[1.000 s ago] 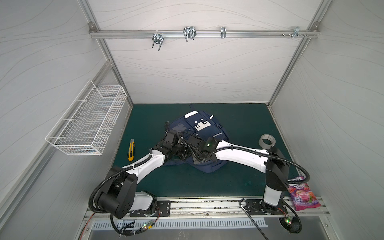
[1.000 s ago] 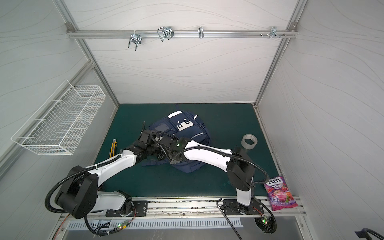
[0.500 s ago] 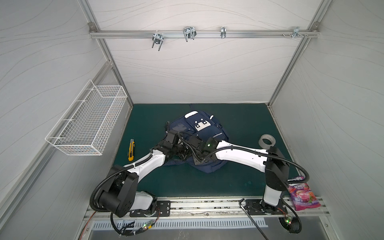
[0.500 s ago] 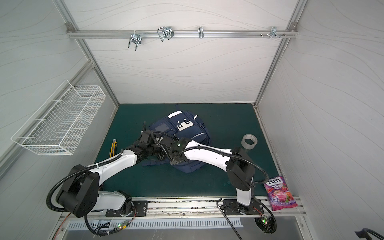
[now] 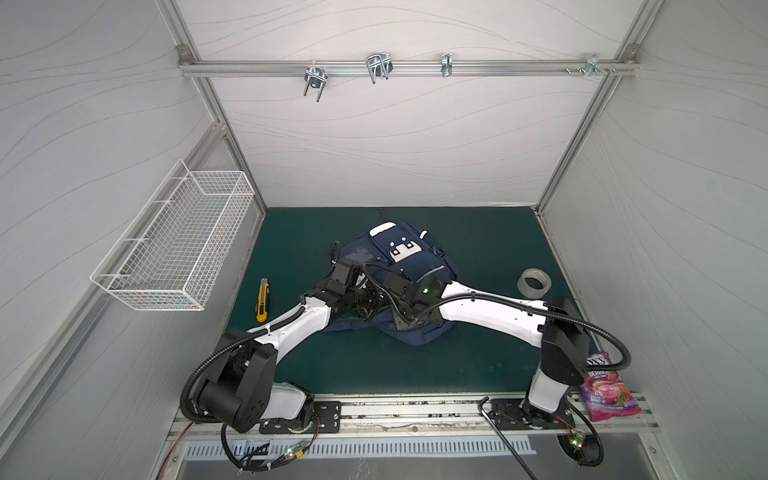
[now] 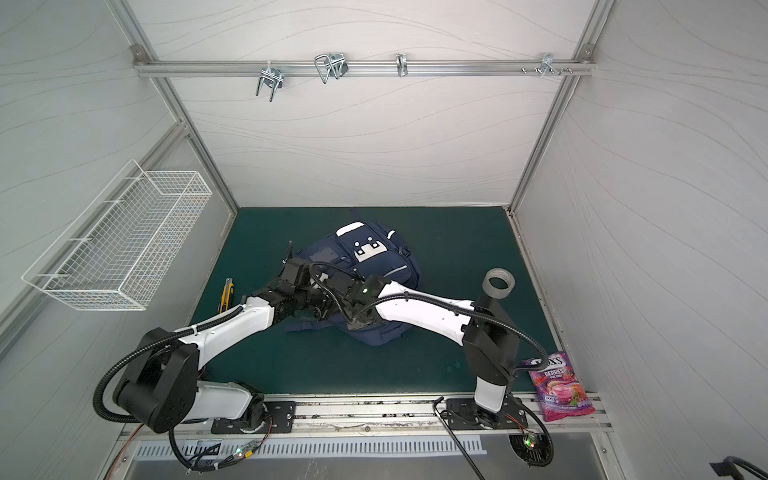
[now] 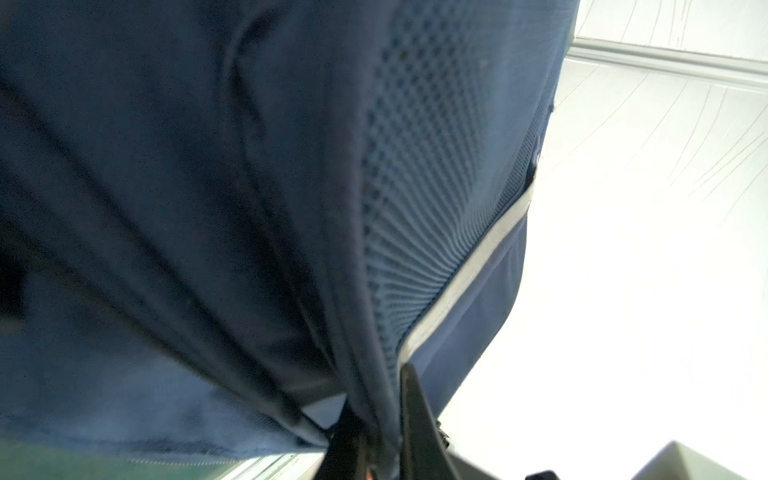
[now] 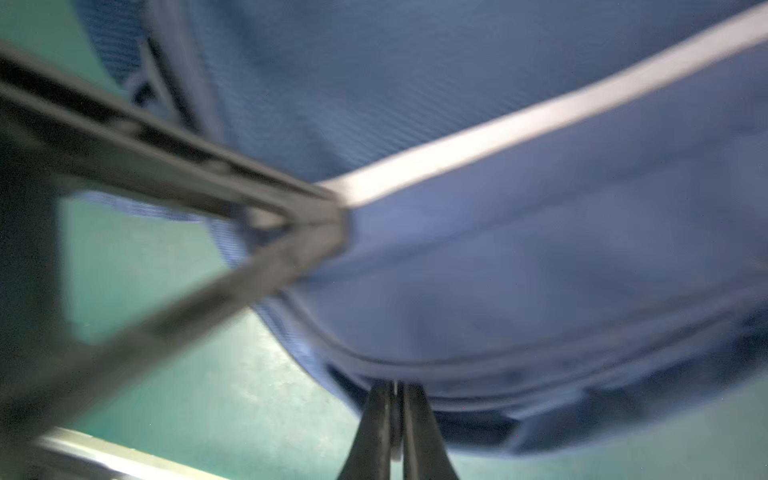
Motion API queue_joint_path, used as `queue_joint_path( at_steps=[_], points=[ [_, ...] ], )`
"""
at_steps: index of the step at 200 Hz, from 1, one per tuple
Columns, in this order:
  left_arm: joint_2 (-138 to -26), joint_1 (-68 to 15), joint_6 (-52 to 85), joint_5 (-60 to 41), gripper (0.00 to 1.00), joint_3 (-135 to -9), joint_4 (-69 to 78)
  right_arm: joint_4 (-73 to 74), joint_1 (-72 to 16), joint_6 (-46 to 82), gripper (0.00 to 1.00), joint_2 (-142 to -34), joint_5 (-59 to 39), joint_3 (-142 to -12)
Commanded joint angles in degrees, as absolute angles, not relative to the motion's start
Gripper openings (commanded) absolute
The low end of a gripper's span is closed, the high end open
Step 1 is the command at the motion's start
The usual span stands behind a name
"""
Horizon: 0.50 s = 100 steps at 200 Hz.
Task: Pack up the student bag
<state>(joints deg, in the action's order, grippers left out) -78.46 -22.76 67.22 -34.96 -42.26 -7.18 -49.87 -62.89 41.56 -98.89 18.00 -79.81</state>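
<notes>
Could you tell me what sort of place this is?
Probably a robot test booth: white panel walls, a metal rail with hooks, and robot arms bolted beside a green mat.

a green mat (image 5: 374,365) carries the student bag (image 5: 415,266), a yellow box cutter (image 5: 262,299) and a tape roll (image 5: 534,282).

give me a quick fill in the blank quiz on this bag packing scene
1. The student bag lies on a ___ mat.
2. The yellow utility knife lies on the bag's ___ side in both top views.
3. The candy packet lies on the metal rail, at its ___ end in both top views.
Missing words: green; left; right.
</notes>
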Motion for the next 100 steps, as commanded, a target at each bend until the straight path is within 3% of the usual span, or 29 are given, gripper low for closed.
queue_joint_path(
  at_steps=[1, 56, 100],
  points=[
    [-77.3, -21.3, 64.2, -32.1, 0.0, -45.3, -7.9, -57.4, -58.3, 40.4, 0.0, -94.1, 21.5, -75.9],
    [-75.4, -19.3, 57.9, -29.3, 0.0, -46.3, -15.2, -56.1, -45.6, 33.8, 0.0, -88.4, 23.5, -71.0],
    [-76.1, -12.4, 52.2, -23.0, 0.0, -50.1, -24.5, -56.1, -45.0, 33.5, 0.0, -84.2, 21.7, -67.6]
  ],
)
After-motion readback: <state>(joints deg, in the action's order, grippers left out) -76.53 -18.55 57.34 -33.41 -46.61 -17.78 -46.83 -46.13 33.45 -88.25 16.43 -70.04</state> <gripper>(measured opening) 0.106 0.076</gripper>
